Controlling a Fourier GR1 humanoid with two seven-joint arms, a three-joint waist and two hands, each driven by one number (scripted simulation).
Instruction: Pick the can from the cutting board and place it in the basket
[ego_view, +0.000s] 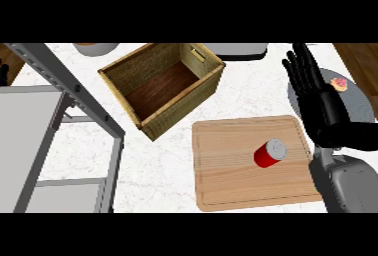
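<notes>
In the head view, much is being cut off or hidden. The right forearm (347, 182) is coming in from the lower right edge, and its grey casing is covering the cutting board's (229, 175) lower right corner. The right hand (325, 107) is hanging above the tabletop (155, 165) with its fingers (301, 65) stretched straight and spread wide, holding nothing. It is overlapping a dark grey plate (362, 102), hiding much of the plate's left part; a small reddish item (340, 84) is lying on that plate, too small to make out. At the far left edge, a sliver of black (4, 70) is showing, perhaps the left hand, but too little is in view to tell how its fingers are standing. A grey metal frame (74, 87) is slanting across the left side, running out of view at the bottom. At the top edge, a round grey object (94, 48) and a pale boxy object (238, 49) are being cropped, so neither can be identified.

The can (269, 153), red with a silver top, is sitting tilted on the cutting board, right of the board's middle. It is lying just left of the right wrist and below the fingers, apart from the hand. The basket (193, 95), open and showing a dark wooden floor, is standing above and left of the board, close to its upper left corner.
</notes>
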